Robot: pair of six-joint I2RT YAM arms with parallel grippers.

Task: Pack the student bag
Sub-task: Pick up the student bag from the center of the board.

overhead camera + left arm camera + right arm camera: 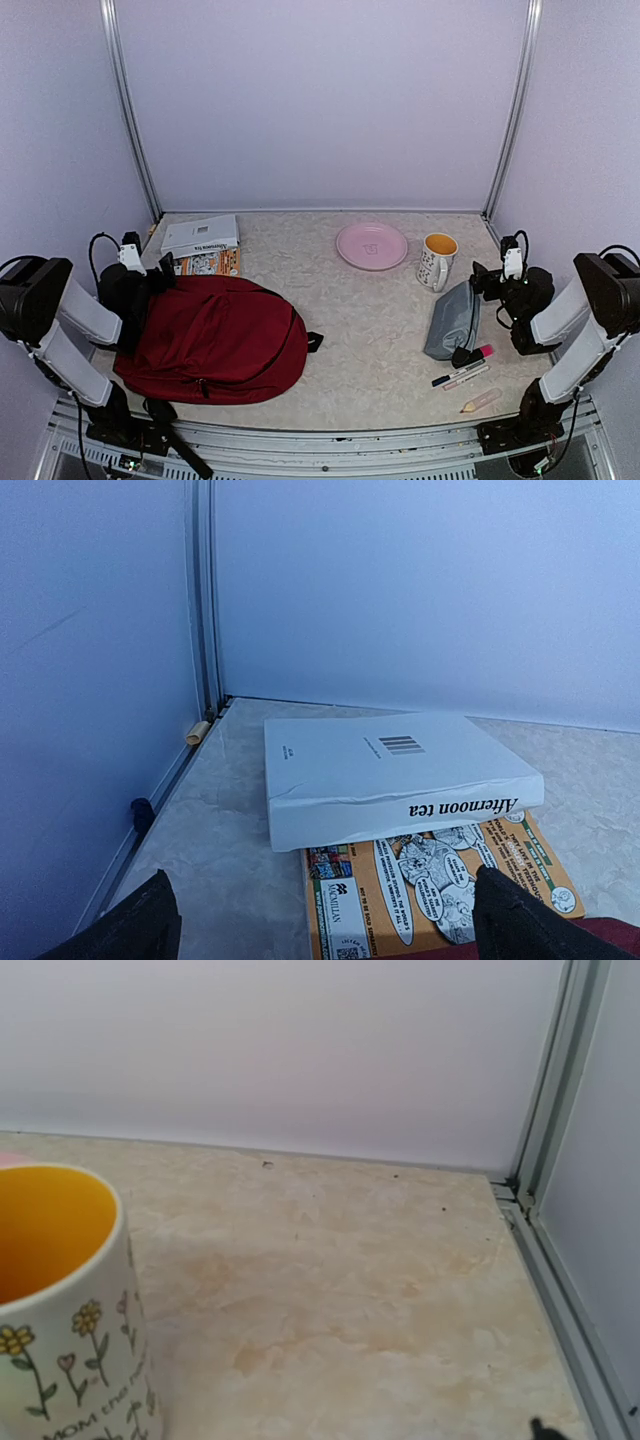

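Top view: bag (pixel 215 340) lay flat by the table's (pixel 380 330) near-left corner, long axis left-right, just beside the left gripper (pixel 130 256), right gripper (pixel 508 262) well apart at the right edge; left wrist: fingers (pixel 130 925) spread wide, empty, over books (pixel 390 780); right wrist: open, empty, facing mug (pixel 60 1300).

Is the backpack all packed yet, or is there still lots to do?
Nothing looks packed yet. The bag lies flat, and the white book, orange book, pouch and pens are all outside it. Nothing is in hand: the left tool and right tool are both open and empty. All the packing is left.
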